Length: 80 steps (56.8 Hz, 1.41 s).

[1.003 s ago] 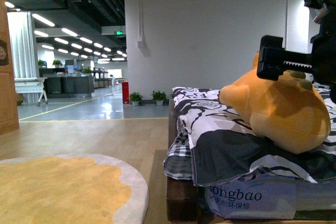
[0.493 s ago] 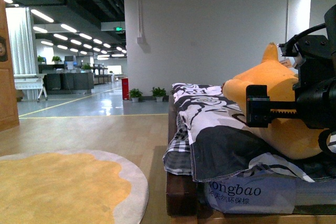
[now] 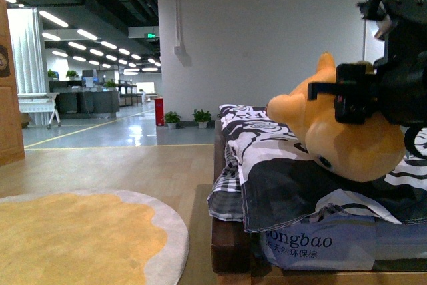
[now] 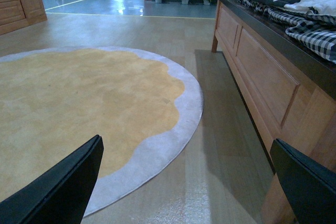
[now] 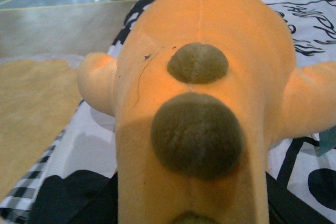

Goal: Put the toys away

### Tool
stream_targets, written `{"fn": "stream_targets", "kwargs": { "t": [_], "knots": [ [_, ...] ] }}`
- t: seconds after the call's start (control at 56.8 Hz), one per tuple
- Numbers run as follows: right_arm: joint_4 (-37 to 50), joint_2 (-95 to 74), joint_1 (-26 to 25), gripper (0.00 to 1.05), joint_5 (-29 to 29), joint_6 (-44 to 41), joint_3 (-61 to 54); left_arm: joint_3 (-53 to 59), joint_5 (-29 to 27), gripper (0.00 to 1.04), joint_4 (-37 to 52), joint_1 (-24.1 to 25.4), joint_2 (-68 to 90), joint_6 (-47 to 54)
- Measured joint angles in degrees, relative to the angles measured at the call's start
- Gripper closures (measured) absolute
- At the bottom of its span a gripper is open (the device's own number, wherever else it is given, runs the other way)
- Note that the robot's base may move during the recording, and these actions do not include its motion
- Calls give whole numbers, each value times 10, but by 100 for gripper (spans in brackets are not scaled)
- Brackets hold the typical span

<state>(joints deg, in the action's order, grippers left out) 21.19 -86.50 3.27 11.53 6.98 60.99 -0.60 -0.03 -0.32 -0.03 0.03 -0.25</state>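
Right gripper (image 3: 352,95): jaws set either side of the orange plush toy (image 3: 333,135) and, as far as can be judged, clamped on its body. The toy lies on the black-and-white quilt (image 3: 280,165) at the bed's edge. Left gripper (image 4: 184,190): jaws wide apart, empty, low over the floor near the yellow rug (image 4: 79,98). Step in hand: pick-up. Next move calls for a lift clear of the quilt; no storage place is visible.

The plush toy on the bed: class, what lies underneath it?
Under the plush toy lies a black-and-white patterned quilt, over a lettered mattress on a wooden bed frame. The quilt patch directly beneath the toy is covered, so it cannot be seen.
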Motion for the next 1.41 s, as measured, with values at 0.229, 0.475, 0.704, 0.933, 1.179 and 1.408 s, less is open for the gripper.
{"fn": "stream_targets", "kwargs": {
  "t": [0.229, 0.475, 0.704, 0.933, 1.179, 1.408],
  "knots": [
    [-12, 124, -20, 88, -90, 46, -14, 0, 0, 6, 0, 0, 0, 0],
    [-34, 316, -91, 88, -231, 123, -144, 0, 0, 6, 0, 0, 0, 0],
    [-80, 526, -181, 88, -379, 171, -298, 0, 0, 6, 0, 0, 0, 0],
    [-138, 705, -212, 88, -410, 155, -435, 0, 0, 6, 0, 0, 0, 0],
    [-134, 752, -153, 88, -337, 130, -557, 0, 0, 6, 0, 0, 0, 0],
    [-112, 752, -129, 88, -329, 127, -561, 0, 0, 6, 0, 0, 0, 0]
  ]
}}
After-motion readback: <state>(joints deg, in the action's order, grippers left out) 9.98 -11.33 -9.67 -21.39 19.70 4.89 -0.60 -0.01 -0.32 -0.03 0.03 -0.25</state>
